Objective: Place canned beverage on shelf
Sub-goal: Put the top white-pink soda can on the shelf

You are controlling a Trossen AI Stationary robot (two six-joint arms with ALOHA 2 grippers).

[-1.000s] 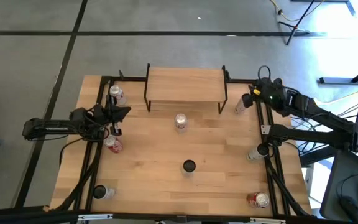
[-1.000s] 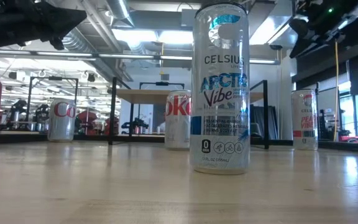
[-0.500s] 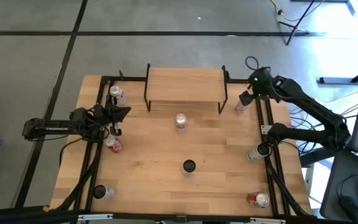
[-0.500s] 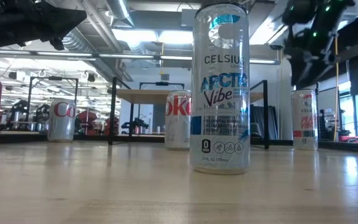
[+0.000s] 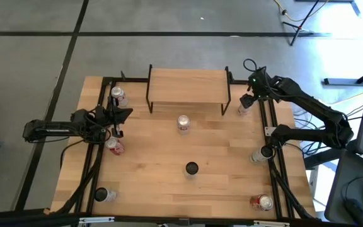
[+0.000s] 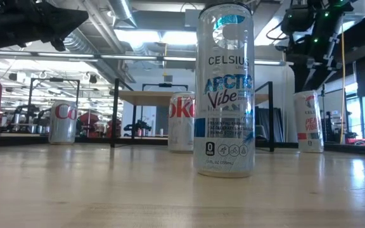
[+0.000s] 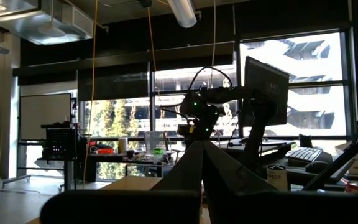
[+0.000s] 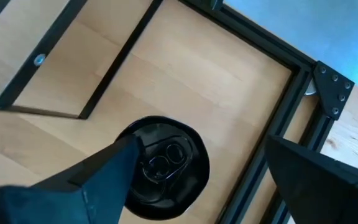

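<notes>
The shelf (image 5: 188, 85) stands at the table's far middle, its wood top bare. A slim white-and-pink can (image 5: 244, 108) (image 6: 308, 121) stands tilted on the table just right of the shelf's right legs. My right gripper (image 5: 251, 88) hangs above it, pointing down and open. In the right wrist view the can's dark top (image 8: 165, 165) lies below and between the two fingers, nearer one of them; one touches the can, tilting it. My left gripper (image 5: 126, 114) waits shut and bare at the left, above the table.
Other cans stand about the table: a silver one (image 5: 183, 123) in front of the shelf, a tall one (image 5: 191, 168) (image 6: 225, 88) in the middle, one (image 5: 117, 96) far left, a red one (image 5: 114, 146) under the left arm, and several near the front corners and right rail (image 5: 261, 154).
My right gripper has come down above the can beside the shelf's right legs. It has tipped to point down at the can.
</notes>
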